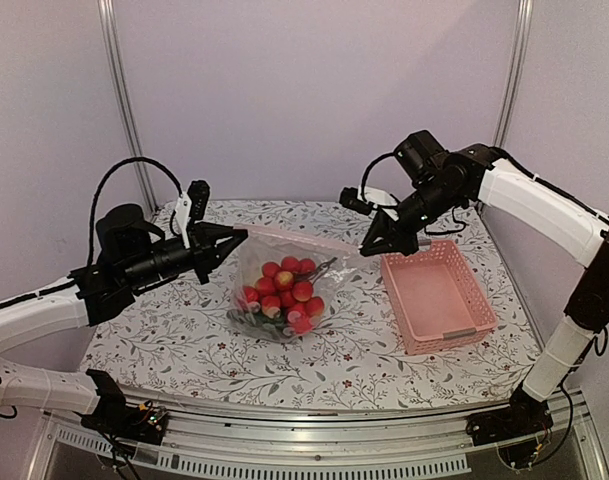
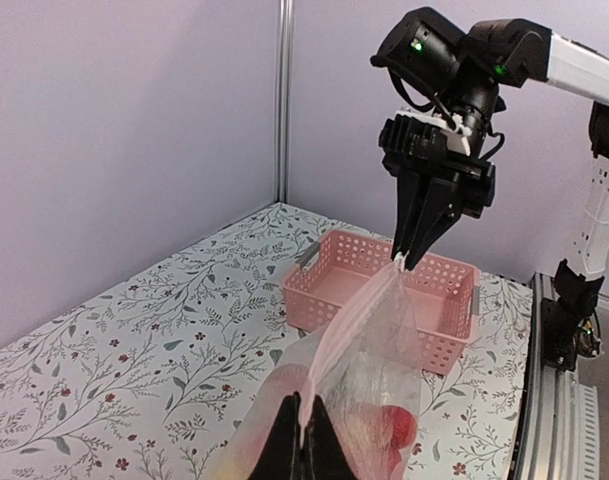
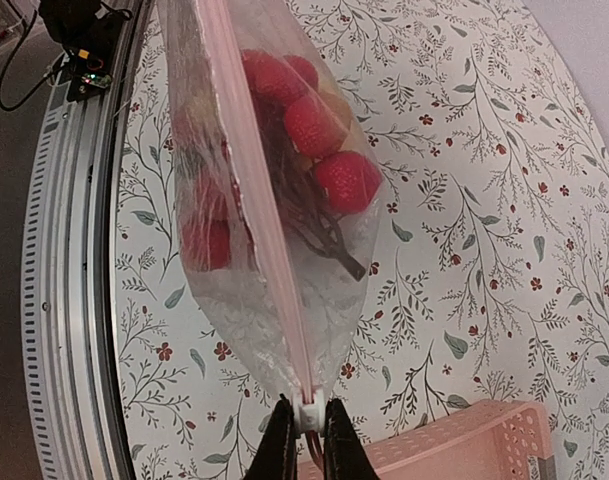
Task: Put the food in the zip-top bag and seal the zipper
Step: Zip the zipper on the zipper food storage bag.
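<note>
The left hand and right hand, both pinched narrow, grip opposite ends of the pink-tinted zipper, pulling it taut between them. The zip-top bag hangs below it over the floral counter, holding the mostly red food. A pink basket sits nearby on the right.
</note>
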Available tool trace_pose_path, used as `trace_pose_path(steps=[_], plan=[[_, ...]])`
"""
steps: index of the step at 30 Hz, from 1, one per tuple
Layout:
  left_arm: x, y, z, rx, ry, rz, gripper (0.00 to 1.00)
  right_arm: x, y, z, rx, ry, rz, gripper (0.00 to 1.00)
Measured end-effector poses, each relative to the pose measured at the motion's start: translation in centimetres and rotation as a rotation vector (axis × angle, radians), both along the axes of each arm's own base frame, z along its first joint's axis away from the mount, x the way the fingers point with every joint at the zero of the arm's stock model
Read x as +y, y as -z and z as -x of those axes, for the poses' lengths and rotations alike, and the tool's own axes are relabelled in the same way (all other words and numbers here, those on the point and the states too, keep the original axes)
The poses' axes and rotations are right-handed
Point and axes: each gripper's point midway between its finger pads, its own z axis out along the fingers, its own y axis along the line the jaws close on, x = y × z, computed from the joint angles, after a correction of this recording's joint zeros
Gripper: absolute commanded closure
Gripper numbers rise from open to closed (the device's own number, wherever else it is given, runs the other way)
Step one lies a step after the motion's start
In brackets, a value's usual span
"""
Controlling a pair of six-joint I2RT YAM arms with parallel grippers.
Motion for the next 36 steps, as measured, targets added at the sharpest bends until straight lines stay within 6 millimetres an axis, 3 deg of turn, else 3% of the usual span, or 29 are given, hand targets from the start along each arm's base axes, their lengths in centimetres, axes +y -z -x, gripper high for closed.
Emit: trace_pose_path(steps=[27,32,36], plan=[[0.7,0.2,-0.7,0.001,-0.014,0.010,1.00,-1.2,0.2,-0.6,0.001,0.020,0.011,1.00],[0.6,1.0,-3.8,0.010,-0.029,0.005,1.00,-1.3,-1.8,-2.6,-0.030,0.045,-0.025,1.00],[-0.2,0.1,-8.4,0.003,-0.035,0.010,1.00,-0.5,-4.0,-6.6,-0.096,0.083,-0.052,1.00]])
